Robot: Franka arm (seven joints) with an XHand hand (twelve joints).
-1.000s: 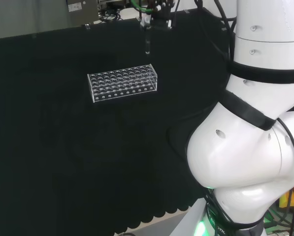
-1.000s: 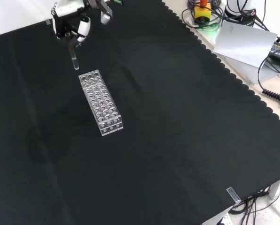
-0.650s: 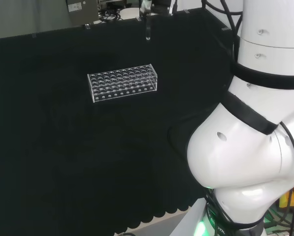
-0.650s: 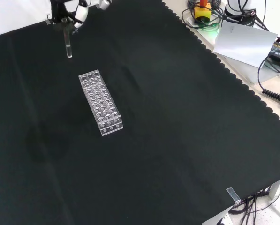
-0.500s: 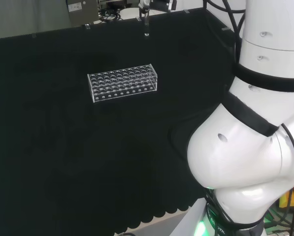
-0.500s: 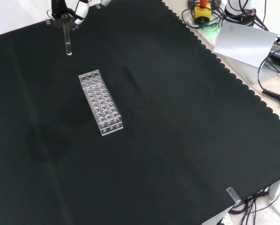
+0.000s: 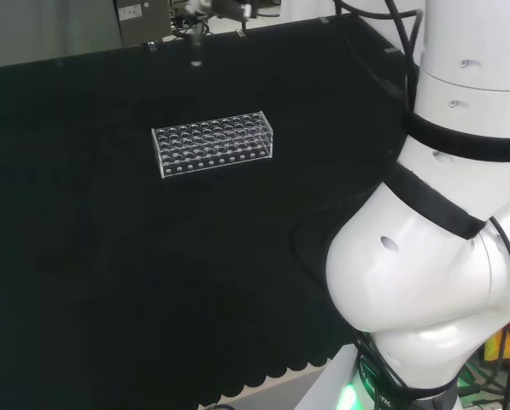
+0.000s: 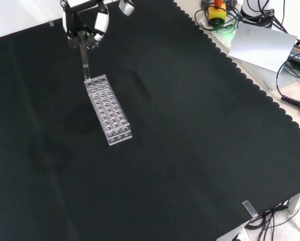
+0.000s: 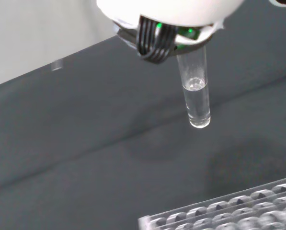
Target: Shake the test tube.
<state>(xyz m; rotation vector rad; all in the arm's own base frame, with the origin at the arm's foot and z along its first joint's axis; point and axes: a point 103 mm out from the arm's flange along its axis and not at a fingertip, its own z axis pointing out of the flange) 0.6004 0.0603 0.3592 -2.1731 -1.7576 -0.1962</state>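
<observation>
A clear test tube (image 9: pixel 196 98) with a little clear liquid at its bottom hangs upright, pinched at its top by the hand (image 8: pixel 84 22). In the front view the tube (image 8: pixel 85 63) hangs just above the far end of the clear plastic tube rack (image 8: pixel 108 109). In the head view the tube (image 7: pixel 196 47) hangs from the hand (image 7: pixel 210 8) at the top edge, beyond the rack (image 7: pixel 213 143). The rack (image 9: pixel 229 213) lies on the black cloth, its holes all without tubes as far as I can see.
The arm's big white links (image 7: pixel 434 256) take up the head view's right side. Off the cloth's far right corner in the front view lie cables, a yellow and red device (image 8: pixel 217 11) and a grey sheet (image 8: pixel 263 46). A clear clip (image 8: pixel 249 208) sits at the cloth's near edge.
The hand has swung with the tube: up and away from the rack first, then to the left in the head view, back toward the rack's far end in the front view.
</observation>
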